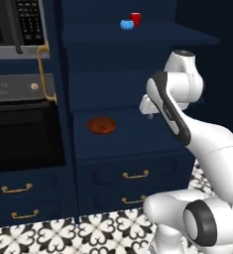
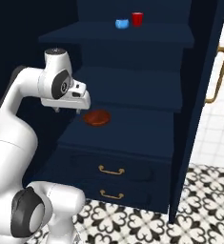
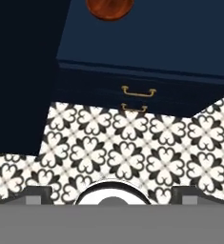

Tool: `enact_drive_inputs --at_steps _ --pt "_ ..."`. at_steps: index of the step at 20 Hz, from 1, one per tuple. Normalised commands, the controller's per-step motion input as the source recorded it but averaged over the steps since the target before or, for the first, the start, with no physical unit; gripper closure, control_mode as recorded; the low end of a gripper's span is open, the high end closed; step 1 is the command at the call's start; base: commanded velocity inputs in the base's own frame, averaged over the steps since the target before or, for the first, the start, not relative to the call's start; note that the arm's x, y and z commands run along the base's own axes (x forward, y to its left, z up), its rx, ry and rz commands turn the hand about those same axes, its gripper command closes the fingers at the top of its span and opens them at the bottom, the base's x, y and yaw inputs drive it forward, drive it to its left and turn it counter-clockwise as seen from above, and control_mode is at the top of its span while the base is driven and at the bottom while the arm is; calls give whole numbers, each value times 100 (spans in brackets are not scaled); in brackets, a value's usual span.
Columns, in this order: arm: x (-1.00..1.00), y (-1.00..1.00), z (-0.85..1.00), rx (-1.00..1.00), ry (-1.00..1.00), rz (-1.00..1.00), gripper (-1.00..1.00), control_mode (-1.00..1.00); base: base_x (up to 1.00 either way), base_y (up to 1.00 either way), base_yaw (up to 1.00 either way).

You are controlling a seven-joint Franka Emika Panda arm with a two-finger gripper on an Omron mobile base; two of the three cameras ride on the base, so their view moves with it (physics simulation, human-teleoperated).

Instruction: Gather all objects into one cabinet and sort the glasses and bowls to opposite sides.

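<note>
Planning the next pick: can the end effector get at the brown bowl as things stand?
Probably yes. The brown bowl sits alone on the open lowest shelf, well back from its front edge, with the end effector hovering just outside and nothing between them.

1. One red cup (image 1: 136, 19), on the upper shelf at about 12 o'clock.
2. One light-blue bowl (image 1: 126, 24), just beside it.
3. One reddish-brown bowl (image 1: 101, 125), on the lower shelf.
4. Two brass-handled drawers (image 2: 111, 170), at about 6 o'clock below that shelf.
</note>
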Motion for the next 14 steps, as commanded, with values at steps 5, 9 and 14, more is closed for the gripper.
enact_drive_inputs --at_steps 5,9,14 --pt "0 0 0 0 0 0 -100 100 -45 0 40" --pt "0 0 0 0 0 0 -100 100 -44 0 45" --pt "0 0 0 0 0 0 -100 100 -46 0 47"
